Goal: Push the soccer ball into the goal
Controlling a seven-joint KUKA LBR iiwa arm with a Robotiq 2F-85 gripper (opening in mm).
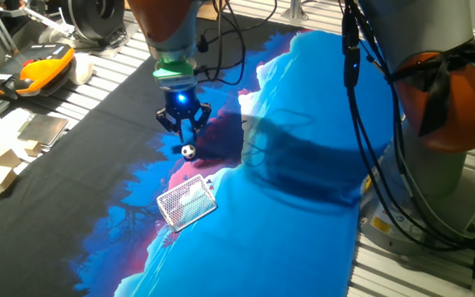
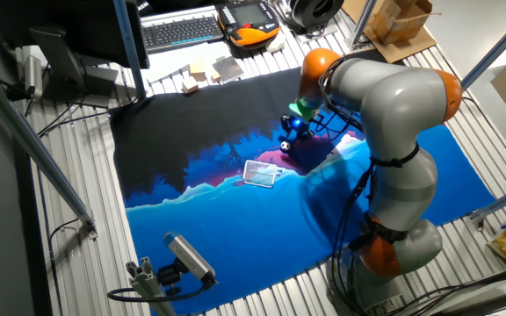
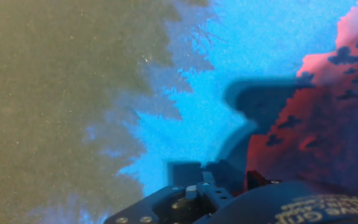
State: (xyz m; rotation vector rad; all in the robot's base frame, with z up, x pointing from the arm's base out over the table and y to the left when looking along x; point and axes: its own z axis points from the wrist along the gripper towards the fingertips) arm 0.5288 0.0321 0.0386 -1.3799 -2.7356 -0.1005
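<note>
The soccer ball [image 1: 188, 151] is a tiny white ball with black patches on the blue and pink part of the cloth. It also shows in the other fixed view [image 2: 284, 146]. The goal [image 1: 186, 202], a small white mesh frame, lies on the cloth a short way in front of the ball and shows again in the other fixed view [image 2: 261, 173]. My gripper [image 1: 191, 140] points down right behind the ball, on the side away from the goal, its fingers part open and holding nothing. It also shows in the other fixed view [image 2: 294, 133]. The hand view shows neither ball nor goal.
The cloth [image 1: 303, 165] is black at the left and blue at the right. Small cardboard boxes [image 1: 2, 161], an orange pendant [image 1: 44, 66] and a keyboard [image 2: 183, 31] lie beyond its left edge. The arm's base and cables [image 1: 386, 165] stand at the right.
</note>
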